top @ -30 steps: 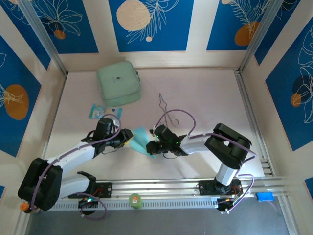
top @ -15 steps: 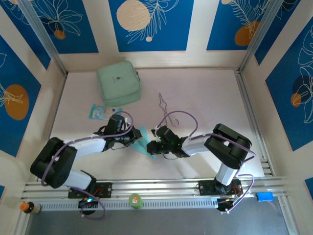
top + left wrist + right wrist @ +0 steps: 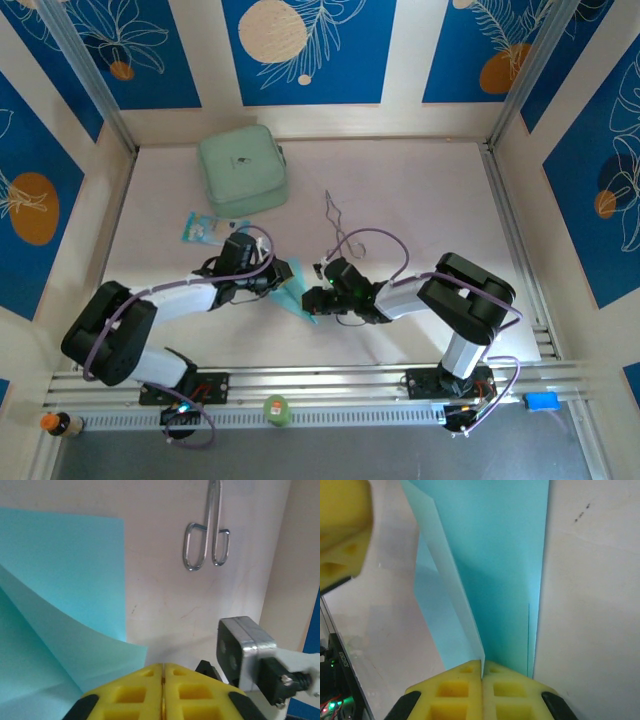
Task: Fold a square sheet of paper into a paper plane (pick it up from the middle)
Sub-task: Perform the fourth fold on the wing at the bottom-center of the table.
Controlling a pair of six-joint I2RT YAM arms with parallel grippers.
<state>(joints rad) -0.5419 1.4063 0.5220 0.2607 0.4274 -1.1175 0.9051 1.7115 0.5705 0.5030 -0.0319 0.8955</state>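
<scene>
Folding underway: right end effector [image 3: 482,666] pinches square sheet of paper [image 3: 495,555]; left end effector [image 3: 163,668] closed beside it, grip unclear. Next, likely: flatten crease.

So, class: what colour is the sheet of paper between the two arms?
The square sheet of paper is plain cyan, clearest in the right wrist view.

A mint-green case [image 3: 243,171] is sitting at the far left of the desk [image 3: 430,190], and a small blue-and-white packet [image 3: 205,228] is lying just in front of it, toward the near side. Thin metal tongs [image 3: 213,522] are lying near the desk's middle, well apart from the case. Along the near rail, a small green thing [image 3: 277,409] is resting at the middle, an orange-capped bottle [image 3: 58,424] is sitting at the left corner, and a blue block [image 3: 543,401] is sitting at the right.
</scene>
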